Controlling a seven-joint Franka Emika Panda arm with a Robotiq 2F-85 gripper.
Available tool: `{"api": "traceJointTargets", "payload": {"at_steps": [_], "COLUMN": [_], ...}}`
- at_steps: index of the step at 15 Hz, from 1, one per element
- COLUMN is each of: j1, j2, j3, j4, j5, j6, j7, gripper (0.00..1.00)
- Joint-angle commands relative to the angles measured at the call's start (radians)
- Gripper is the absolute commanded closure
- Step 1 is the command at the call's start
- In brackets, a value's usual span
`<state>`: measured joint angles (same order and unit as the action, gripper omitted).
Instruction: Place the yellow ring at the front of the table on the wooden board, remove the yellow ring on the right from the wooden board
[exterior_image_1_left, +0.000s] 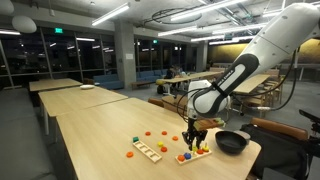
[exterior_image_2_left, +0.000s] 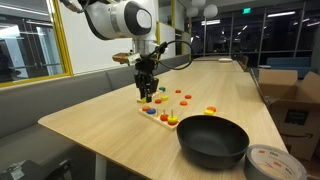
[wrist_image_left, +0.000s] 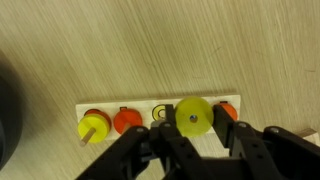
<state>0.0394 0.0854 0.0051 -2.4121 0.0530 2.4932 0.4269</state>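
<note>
We see the pincer (wrist_image_left: 197, 133) coming in from the bottom edge of the wrist view, its dark fingers (wrist_image_left: 240, 145) standing narrow on either side of a yellow ring (wrist_image_left: 193, 116). That ring looks larger than its neighbours, and the pincer seems to hold it by its edges just over the wooden board (wrist_image_left: 150, 104).

The wooden board lies across the middle of the wrist view on the light-wood surface (wrist_image_left: 150, 50). At its left end a second yellow ring (wrist_image_left: 93, 127) sits on a peg. Just to its right is an orange-red ring (wrist_image_left: 126, 122), then a dark-edged yellow circle we cannot make out. A red ring (wrist_image_left: 228, 112) shows at the right end, partly hidden behind one of the fingers.

In an exterior view the pincer (exterior_image_1_left: 194, 137) hangs straight down over the wooden board (exterior_image_1_left: 195, 156) in the lower middle of the frame. The black bowl (exterior_image_1_left: 232, 142) is near on the right, and a paler slotted board (exterior_image_1_left: 147, 150) is on the left. Small loose rings (exterior_image_1_left: 147, 133) are scattered on the surface (exterior_image_1_left: 90, 120) nearby.

In an exterior view the pincer (exterior_image_2_left: 147, 97) stands left of centre above the wooden board (exterior_image_2_left: 160, 114). The black bowl (exterior_image_2_left: 213, 142) is in the lower right, on the surface (exterior_image_2_left: 110, 130). From there we cannot tell what sits between the fingers.
</note>
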Motion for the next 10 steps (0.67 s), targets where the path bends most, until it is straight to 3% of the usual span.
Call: {"api": "traceJointTargets", "payload": {"at_steps": [1, 10], "j1": [-0.003, -0.012], "j2": [0.053, 0.152], "j3": [-0.01, -0.047], "j4": [0.071, 0.159], "j5": [-0.019, -0.004], "j6": [-0.037, -0.063], "j7": [-0.001, -0.017], "gripper": [0.83, 0.83]}}
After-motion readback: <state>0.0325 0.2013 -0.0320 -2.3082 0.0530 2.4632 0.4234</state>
